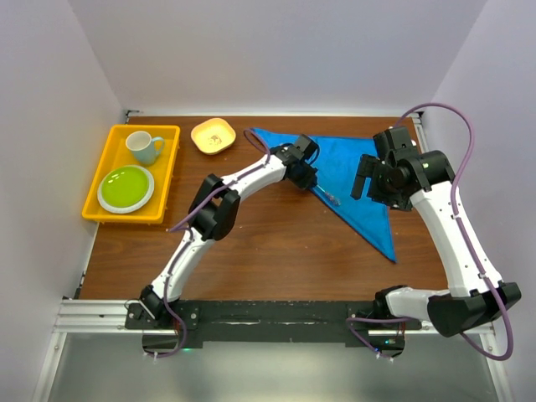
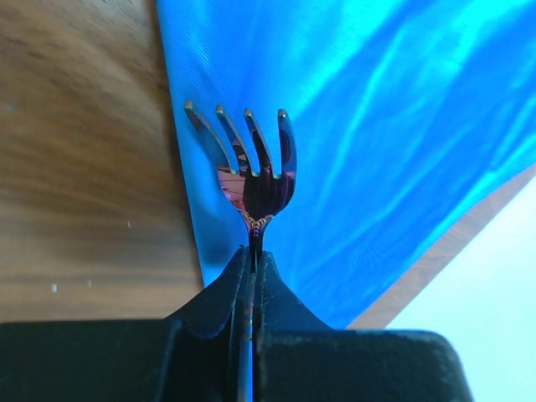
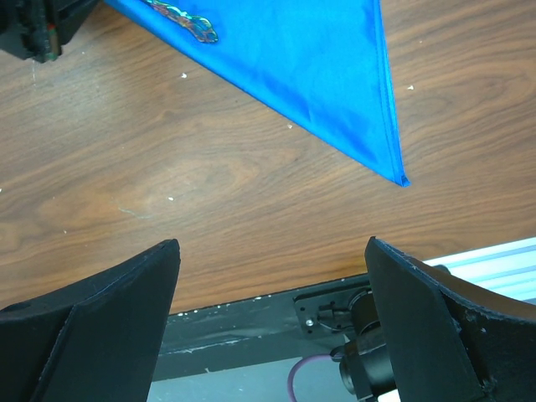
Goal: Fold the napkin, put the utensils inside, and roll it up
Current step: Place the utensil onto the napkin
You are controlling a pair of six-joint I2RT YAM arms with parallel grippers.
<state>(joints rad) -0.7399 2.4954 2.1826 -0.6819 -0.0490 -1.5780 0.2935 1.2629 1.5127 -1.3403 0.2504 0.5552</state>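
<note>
The royal-blue napkin (image 1: 356, 180) lies folded into a triangle at the back right of the table, its long point toward the near right. My left gripper (image 1: 306, 174) is at the napkin's left edge, shut on the handle of an iridescent purple-pink fork (image 1: 327, 196). In the left wrist view the fork (image 2: 251, 167) sticks out of the shut gripper (image 2: 252, 266), tines over the napkin's edge (image 2: 377, 126). My right gripper (image 1: 367, 180) hovers over the napkin's right part, open and empty. The right wrist view (image 3: 272, 243) shows the napkin's near corner (image 3: 318, 67) and a bit of the fork (image 3: 191, 25).
A yellow tray (image 1: 167, 174) at the back left holds a pale mug (image 1: 144, 147) and a green plate (image 1: 126, 188). A small yellow bowl (image 1: 213, 136) stands beside it. White walls close the table on three sides. The arms' black base rail (image 1: 268, 316) runs along the near edge.
</note>
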